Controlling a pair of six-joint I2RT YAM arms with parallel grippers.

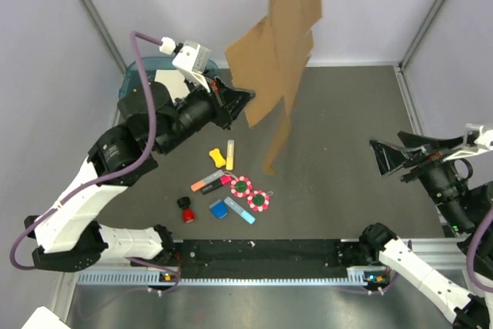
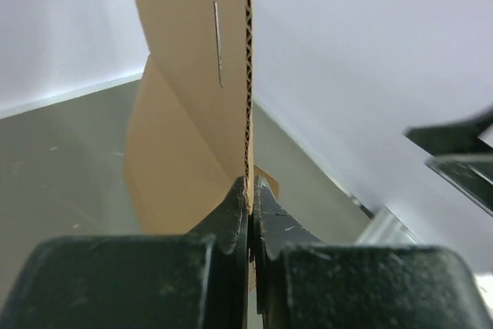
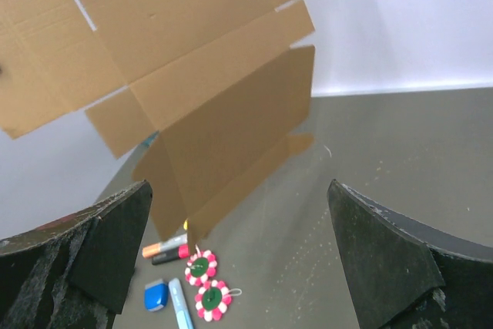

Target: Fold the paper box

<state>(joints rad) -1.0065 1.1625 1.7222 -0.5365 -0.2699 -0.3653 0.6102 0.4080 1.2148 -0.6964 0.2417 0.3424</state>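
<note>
I saw the left gripper [image 1: 246, 98] pressed together on one edge of the paper box [image 1: 277, 44]. It held the flat brown sheet raised over the table [image 1: 347, 113], toward twelve o'clock. The right gripper [image 1: 383, 156] sat spread wide and empty at three o'clock, well apart from it. Markers [image 1: 212, 182] and two flower pieces [image 1: 250, 194] lay toward six.

paper box [image 1: 277, 44]: plain brown corrugated cardboard, matt, fluted edge showing | left gripper [image 2: 251, 189]: black plastic, kinda scuffed and dusty | table [image 1: 347, 113]: dark grey, matt, lightly scratched
</note>
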